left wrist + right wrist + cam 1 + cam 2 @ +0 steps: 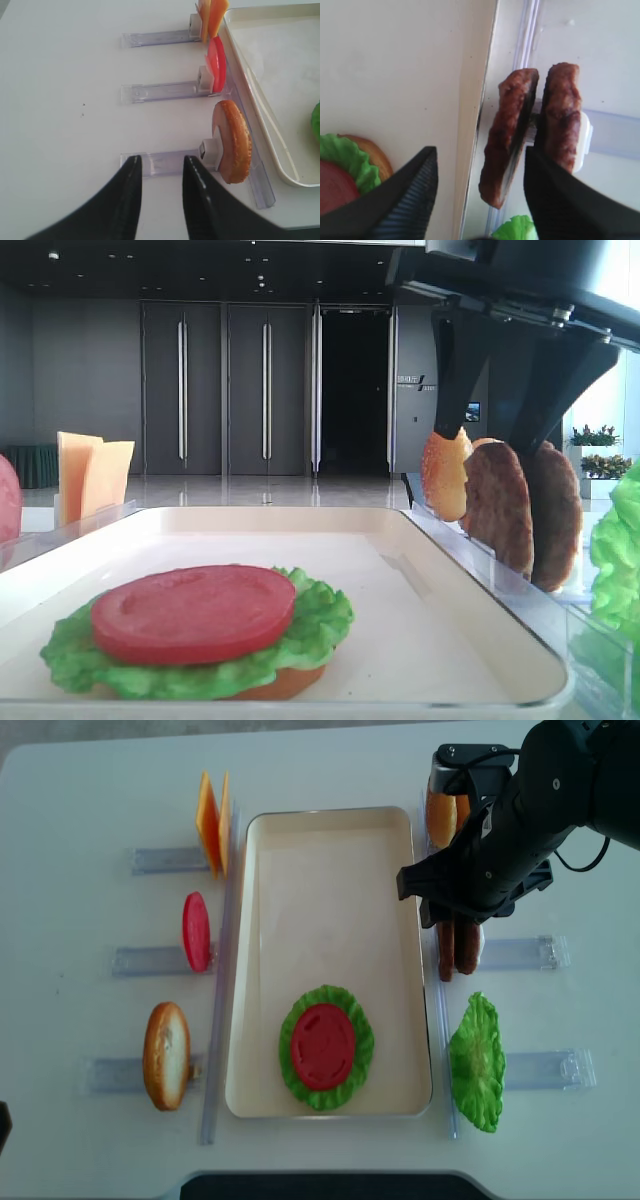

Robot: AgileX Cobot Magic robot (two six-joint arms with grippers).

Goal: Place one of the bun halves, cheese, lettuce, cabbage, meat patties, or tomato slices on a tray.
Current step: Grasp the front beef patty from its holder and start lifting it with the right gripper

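Right tool (480, 195) jaws half open, holding nothing, straddling the near meat patty (507, 135). Both meat patties stand on edge in their holder just right of the tray (262, 950), faces parallel to jaws. Left tool (159, 200) open, far off.

White counter (80, 780) carries clear plastic holders (150, 960) in two rows. Beyond the counter, grey double doors (225, 390); right of them, potted flowers (595, 437).
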